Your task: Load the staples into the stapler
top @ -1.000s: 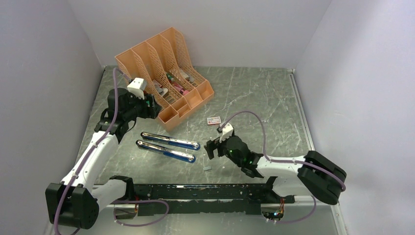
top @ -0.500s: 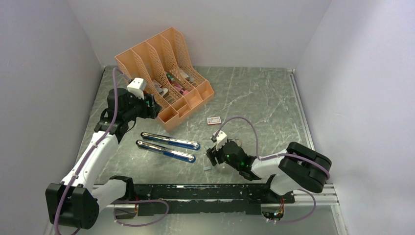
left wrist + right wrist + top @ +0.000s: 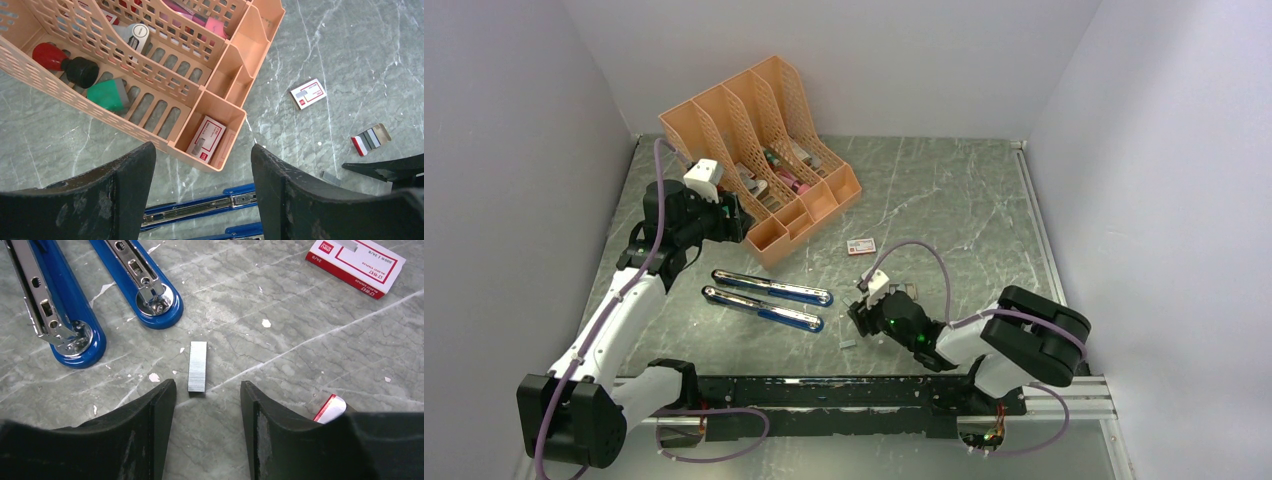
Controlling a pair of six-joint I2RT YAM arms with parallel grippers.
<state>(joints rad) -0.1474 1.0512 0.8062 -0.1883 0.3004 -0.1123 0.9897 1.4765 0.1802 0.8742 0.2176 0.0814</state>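
Two staplers, long, blue and chrome (image 3: 774,288), lie side by side on the grey marbled bench (image 3: 944,200). Left claw (image 3: 201,155) gapes empty. Right claw (image 3: 207,387) stands apart, astride the near end of the small flat silvery staple strip (image 3: 197,366) lying on the bench just right of the staplers. Pinched so near its end, the thin strip could pivot, skid or snap. Its long axis runs straight away from the claw, askew to the staplers' channels.

Around staples (image 3: 197,366): bare worktop (image 3: 280,325) is left on all sides.
Left: staplers are laid near, not touching.
Beyond: box (image 3: 355,262) is set well apart.
Far left: organizer stands well off.
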